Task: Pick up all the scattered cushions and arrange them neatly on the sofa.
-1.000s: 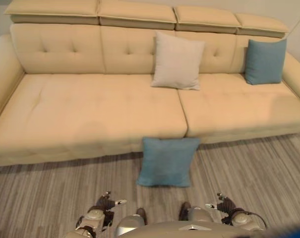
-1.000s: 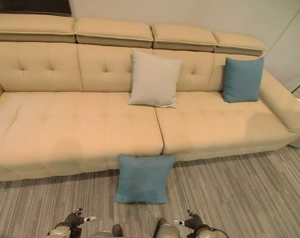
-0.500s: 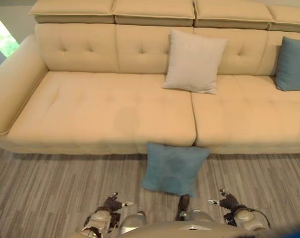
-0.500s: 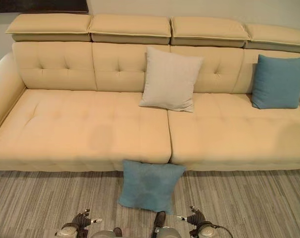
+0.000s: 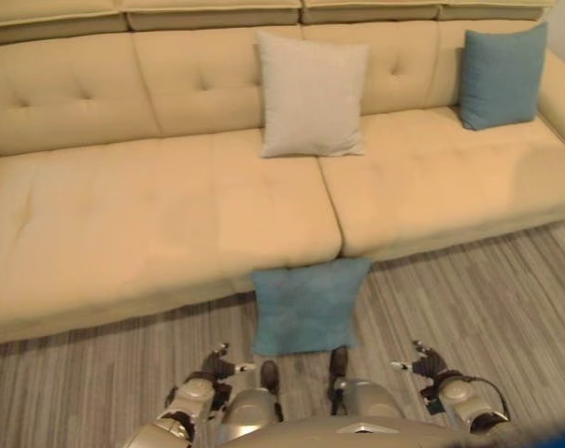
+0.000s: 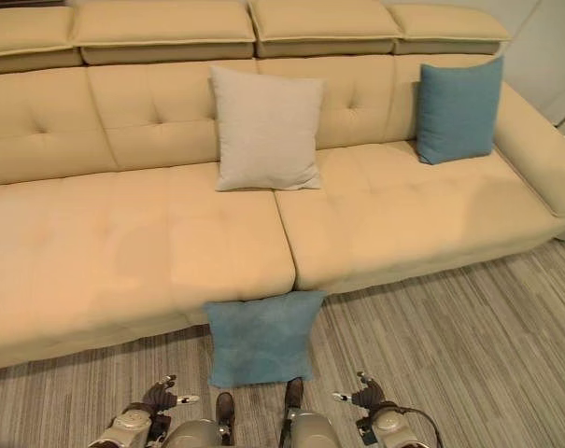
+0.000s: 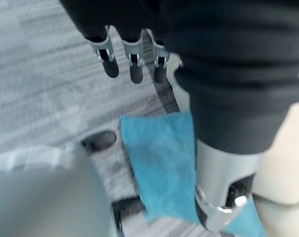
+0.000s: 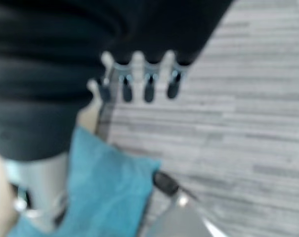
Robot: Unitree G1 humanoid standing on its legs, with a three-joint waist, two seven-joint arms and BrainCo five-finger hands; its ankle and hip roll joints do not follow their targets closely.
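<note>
A teal cushion (image 5: 305, 304) lies on the striped floor, leaning against the front of the beige sofa (image 5: 151, 215) just ahead of me; it also shows as the teal cushion (image 7: 161, 158) in the left wrist view and as the cushion (image 8: 107, 192) in the right wrist view. A pale beige cushion (image 5: 310, 93) stands against the sofa back near the middle. A second teal cushion (image 5: 501, 75) leans in the right corner. My left hand (image 5: 207, 371) and right hand (image 5: 430, 366) hang low at my sides, fingers relaxed and holding nothing.
The sofa's right armrest (image 6: 534, 149) slopes down at the right edge. Grey striped floor (image 5: 478, 299) stretches in front of the sofa. The left end of the sofa seat (image 5: 105, 215) carries no cushion.
The camera has swung, so the whole scene has shifted left and the sofa looks closer. The cushions lie where they were. Both hands stay low at my sides.
</note>
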